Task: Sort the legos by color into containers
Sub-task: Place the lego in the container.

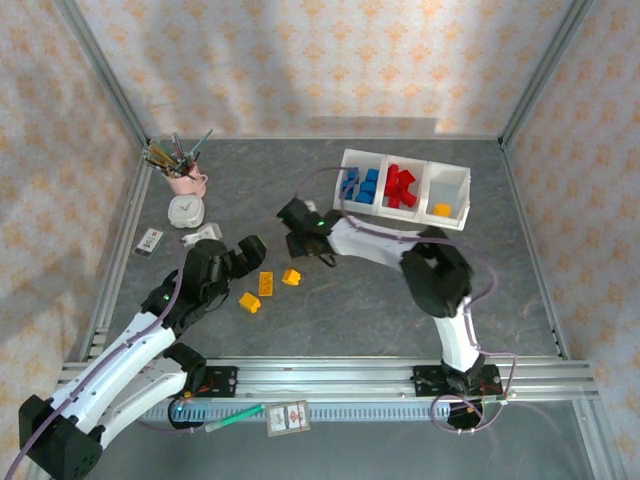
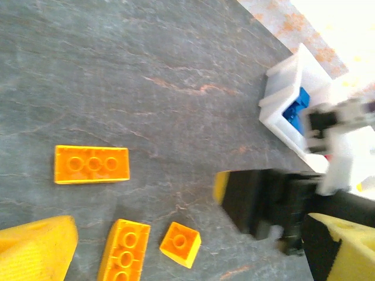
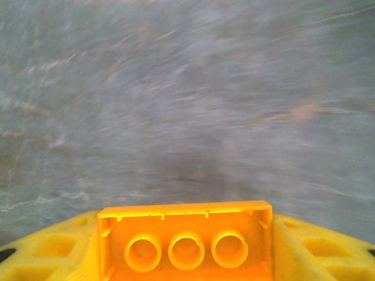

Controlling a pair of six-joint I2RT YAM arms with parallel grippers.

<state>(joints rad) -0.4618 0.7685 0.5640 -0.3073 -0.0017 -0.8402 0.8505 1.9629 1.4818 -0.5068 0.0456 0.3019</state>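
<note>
My right gripper (image 3: 184, 249) is shut on a yellow-orange lego (image 3: 185, 240), its underside with three tubes facing the camera, low over the grey table. In the top view that gripper (image 1: 300, 240) hangs left of the white three-compartment tray (image 1: 462, 190). The tray holds blue legos (image 1: 360, 185) on the left, red legos (image 1: 400, 184) in the middle and a yellow one (image 1: 442, 210) on the right. My left gripper (image 2: 187, 260) is open above three loose yellow legos: a long one (image 2: 92, 164), another long one (image 2: 123, 253) and a small square one (image 2: 180, 244). They also lie together (image 1: 266, 285) in the top view.
A pink cup of pens (image 1: 184, 172) stands at the back left, with a round white clock (image 1: 185, 211) and small cards (image 1: 150, 241) beside it. Metal frame rails (image 1: 330, 378) run along the near edge and the sides. The right arm's black wrist (image 2: 263, 205) crosses the left wrist view.
</note>
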